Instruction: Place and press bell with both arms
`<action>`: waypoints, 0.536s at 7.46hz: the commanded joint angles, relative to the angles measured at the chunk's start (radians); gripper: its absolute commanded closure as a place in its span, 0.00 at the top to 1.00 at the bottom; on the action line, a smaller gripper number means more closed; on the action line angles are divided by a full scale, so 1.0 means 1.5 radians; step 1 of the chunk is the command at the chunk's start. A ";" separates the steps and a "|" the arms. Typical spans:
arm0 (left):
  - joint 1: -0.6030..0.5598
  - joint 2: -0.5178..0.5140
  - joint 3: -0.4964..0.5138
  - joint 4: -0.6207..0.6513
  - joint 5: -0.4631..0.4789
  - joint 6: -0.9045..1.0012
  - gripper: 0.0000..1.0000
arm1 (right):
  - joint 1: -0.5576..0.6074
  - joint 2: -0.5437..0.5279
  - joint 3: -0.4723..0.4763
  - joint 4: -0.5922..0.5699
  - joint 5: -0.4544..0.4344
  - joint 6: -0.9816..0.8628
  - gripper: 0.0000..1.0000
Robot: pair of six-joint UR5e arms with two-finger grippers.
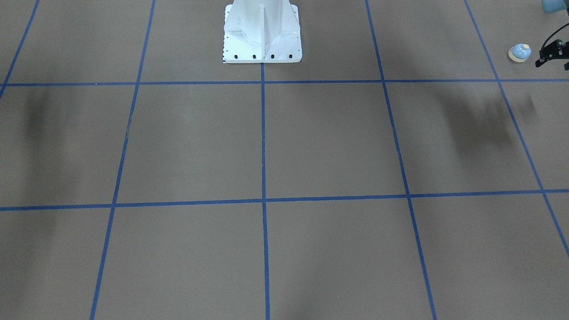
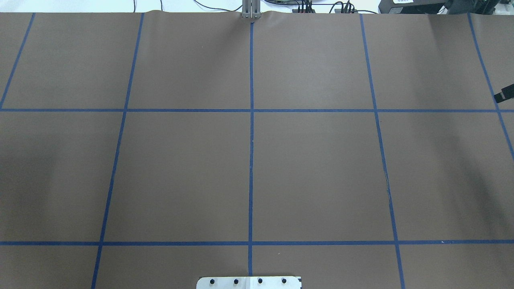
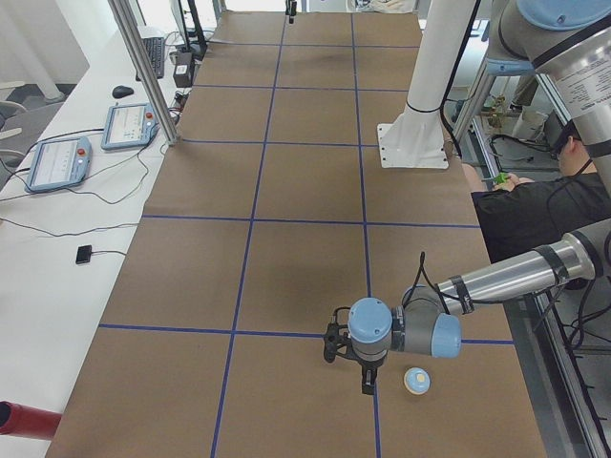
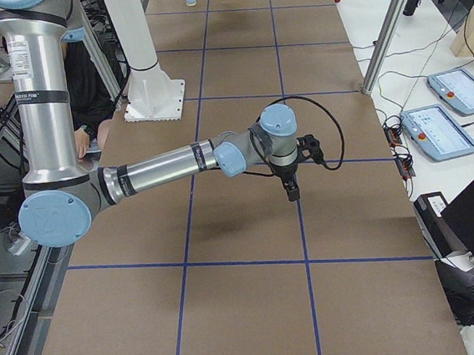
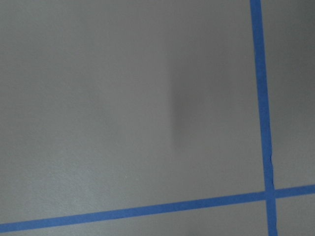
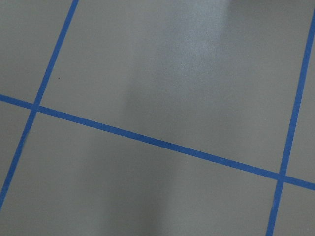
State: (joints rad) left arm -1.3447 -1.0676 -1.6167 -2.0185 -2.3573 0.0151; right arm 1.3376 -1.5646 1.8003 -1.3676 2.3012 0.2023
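Hanging low, my left pincer [image 3: 368, 380] has the bell [image 3: 416, 381] just beside it; it is wide open.

No legible text, number or brand is showing in any view. A white label [image 2: 402, 1] on the black box [image 2: 417, 5] beyond the surface [image 2: 321, 160] is appearing too small to read. The two pendant screens [image 4: 462, 89] [image 4: 436, 131] are showing nothing decipherable.
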 commanded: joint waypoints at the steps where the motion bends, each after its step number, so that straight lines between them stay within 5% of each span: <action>1: 0.084 0.001 0.025 0.000 -0.003 0.000 1.00 | 0.000 -0.001 -0.001 0.000 0.000 -0.001 1.00; 4: 0.114 0.003 0.060 0.002 -0.030 0.006 1.00 | 0.000 -0.006 0.000 0.001 0.001 -0.001 1.00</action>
State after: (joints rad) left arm -1.1952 -1.0648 -1.5467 -2.0174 -2.3837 0.0206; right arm 1.3376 -1.5709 1.8002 -1.3670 2.3019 0.2010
